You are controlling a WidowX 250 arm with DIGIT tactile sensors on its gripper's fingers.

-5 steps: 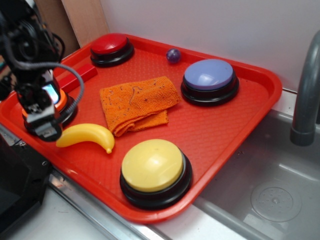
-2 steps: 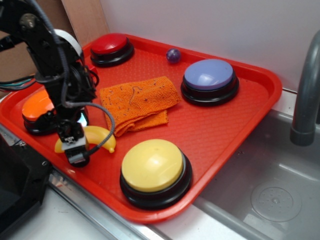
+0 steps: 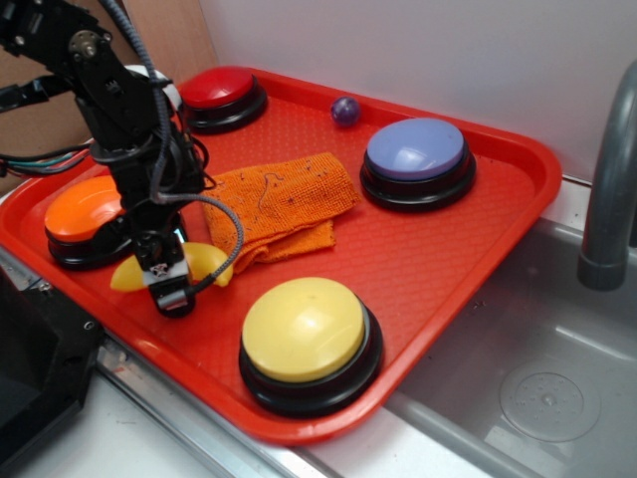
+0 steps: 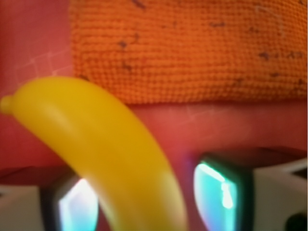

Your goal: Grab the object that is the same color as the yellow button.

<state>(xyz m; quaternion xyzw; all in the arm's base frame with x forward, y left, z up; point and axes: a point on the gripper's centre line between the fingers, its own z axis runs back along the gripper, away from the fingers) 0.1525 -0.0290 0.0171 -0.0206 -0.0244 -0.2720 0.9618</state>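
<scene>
The yellow toy banana [image 3: 210, 262] lies on the red tray [image 3: 398, 249], near its front left, only its middle covered by my gripper. My gripper [image 3: 172, 286] is down over the banana's middle, open, with one finger on each side. In the wrist view the banana [image 4: 96, 139] runs diagonally between the left finger [image 4: 77, 207] and the right finger [image 4: 219, 190], close to the left one, with a gap of red tray before the right one. The yellow button [image 3: 304, 329] stands at the tray's front, to the right of the banana.
A folded orange cloth [image 3: 274, 199] lies just behind the banana and also shows in the wrist view [image 4: 192, 48]. An orange button [image 3: 85, 209], red button [image 3: 219, 92], blue button [image 3: 415, 149] and small purple ball [image 3: 345, 110] are on the tray. A sink [image 3: 547, 388] and faucet [image 3: 607, 189] are at the right.
My arm has moved right and forward, from above the orange button to over the banana, and has come down so that the open fingers straddle it. The banana has barely moved.
</scene>
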